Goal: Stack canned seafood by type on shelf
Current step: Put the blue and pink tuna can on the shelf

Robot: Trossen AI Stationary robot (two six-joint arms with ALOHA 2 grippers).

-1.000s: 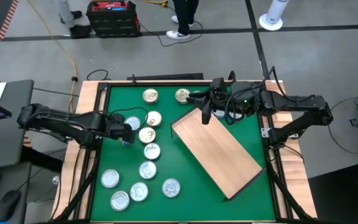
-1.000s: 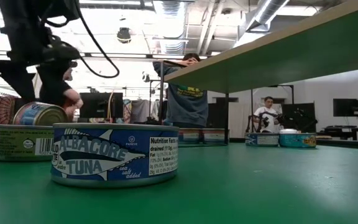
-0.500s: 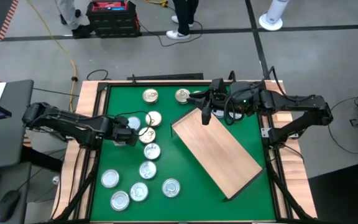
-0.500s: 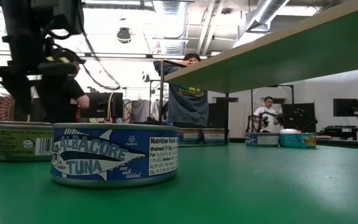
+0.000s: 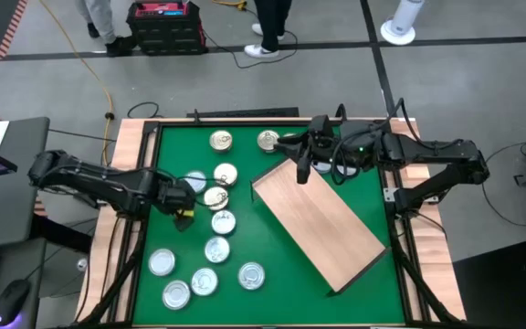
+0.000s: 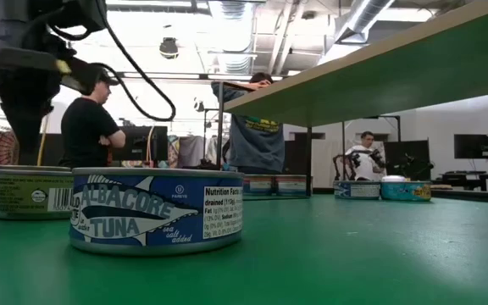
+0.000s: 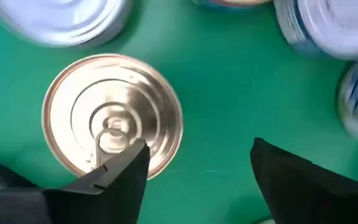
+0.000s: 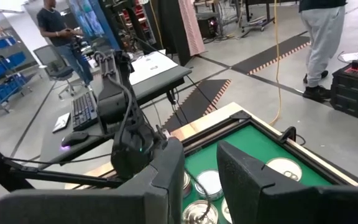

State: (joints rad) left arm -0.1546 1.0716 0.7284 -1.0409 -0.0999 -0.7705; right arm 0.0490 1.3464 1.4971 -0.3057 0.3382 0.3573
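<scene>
The flat rectangular light-wood shelf board (image 5: pixel 318 221) stands raised on thin legs above the green mat (image 5: pixel 272 274), right of centre, its long axis on a diagonal from the far middle of the mat toward the near right corner. One short end sits by the right gripper (image 5: pixel 301 170), which hangs at that far corner of the board; its two dark fingers (image 8: pixel 166 180) stand a narrow gap apart with nothing between them. The small flat round tins of canned seafood (image 5: pixel 216 249) lie lids up in a loose cluster on the mat's left half, none on the board, with two more near the far edge (image 5: pixel 221 141). The left gripper (image 5: pixel 183 203) hovers just beside the cluster's left side, its fingers (image 7: pixel 288 180) part open over bare mat and gripping nothing; a gold pull-tab tin (image 7: pixel 112 115) lies just past one fingertip. From table height, a blue-labelled albacore tuna tin (image 6: pixel 156 209) stands nearest.
</scene>
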